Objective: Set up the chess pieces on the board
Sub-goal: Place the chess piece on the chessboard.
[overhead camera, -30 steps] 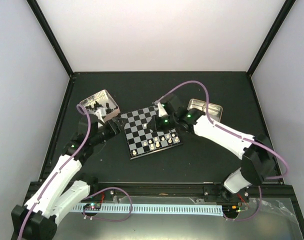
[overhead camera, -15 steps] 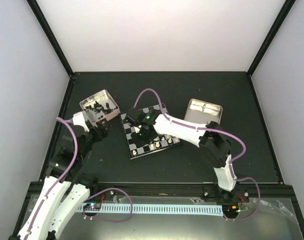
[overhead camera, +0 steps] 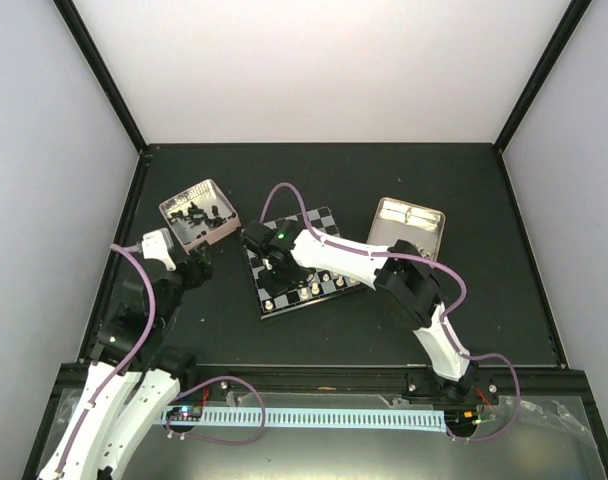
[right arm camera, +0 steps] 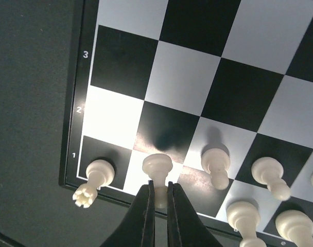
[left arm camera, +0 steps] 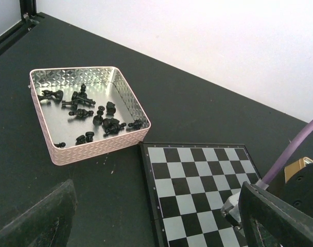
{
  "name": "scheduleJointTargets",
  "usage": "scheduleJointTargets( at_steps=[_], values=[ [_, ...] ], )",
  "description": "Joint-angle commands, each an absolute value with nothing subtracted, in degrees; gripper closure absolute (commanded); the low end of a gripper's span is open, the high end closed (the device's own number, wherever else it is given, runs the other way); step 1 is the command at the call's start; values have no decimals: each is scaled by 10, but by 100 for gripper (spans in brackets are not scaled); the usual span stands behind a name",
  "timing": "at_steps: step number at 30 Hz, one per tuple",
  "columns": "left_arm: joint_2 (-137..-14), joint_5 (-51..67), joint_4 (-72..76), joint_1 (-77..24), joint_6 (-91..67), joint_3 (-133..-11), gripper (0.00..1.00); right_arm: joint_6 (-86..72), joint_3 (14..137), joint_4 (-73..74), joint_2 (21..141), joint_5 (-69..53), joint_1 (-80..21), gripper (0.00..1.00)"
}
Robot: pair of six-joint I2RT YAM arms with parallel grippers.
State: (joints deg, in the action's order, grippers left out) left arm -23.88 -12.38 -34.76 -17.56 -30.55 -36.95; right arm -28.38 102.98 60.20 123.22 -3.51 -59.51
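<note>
The board [overhead camera: 302,262] lies mid-table; its near rows hold several cream-white chess pieces [overhead camera: 314,288]. My right gripper [right arm camera: 160,185] is shut on the upper part of a white piece [right arm camera: 157,164], whose base stands over the second square of the front row, beside a white rook [right arm camera: 94,177]. Seen from above, the right gripper [overhead camera: 271,272] is at the board's near-left corner. My left gripper [overhead camera: 196,262] hangs open and empty left of the board, its fingers [left arm camera: 38,221] wide apart. Black chess pieces [left arm camera: 97,116] lie in the pink tray [left arm camera: 94,146].
A tan tin box [overhead camera: 409,226] sits right of the board. The pink tray [overhead camera: 172,208] stands at the board's far-left corner. The right arm [overhead camera: 354,262] stretches across the board's near half. Black frame rails bound the table.
The right arm has swung left across the board to its near-left corner, carrying the white piece. The left arm has drawn back from the board's left edge, its jaws a little wider.
</note>
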Motion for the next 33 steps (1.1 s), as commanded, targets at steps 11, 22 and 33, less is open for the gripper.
scheduleJointTargets(
  at_steps=[11,22,33],
  values=[
    [-231,-135,-352,-171,-296,-365,12,-288,1056,604,1270,-21,-598,90],
    [-245,-127,-346,-171,-294,-364,12,-290,1059,595,1271,-14,-598,81],
    [-247,-123,-346,-171,-300,-363,12,-291,1062,588,1269,-8,-598,80]
  ],
)
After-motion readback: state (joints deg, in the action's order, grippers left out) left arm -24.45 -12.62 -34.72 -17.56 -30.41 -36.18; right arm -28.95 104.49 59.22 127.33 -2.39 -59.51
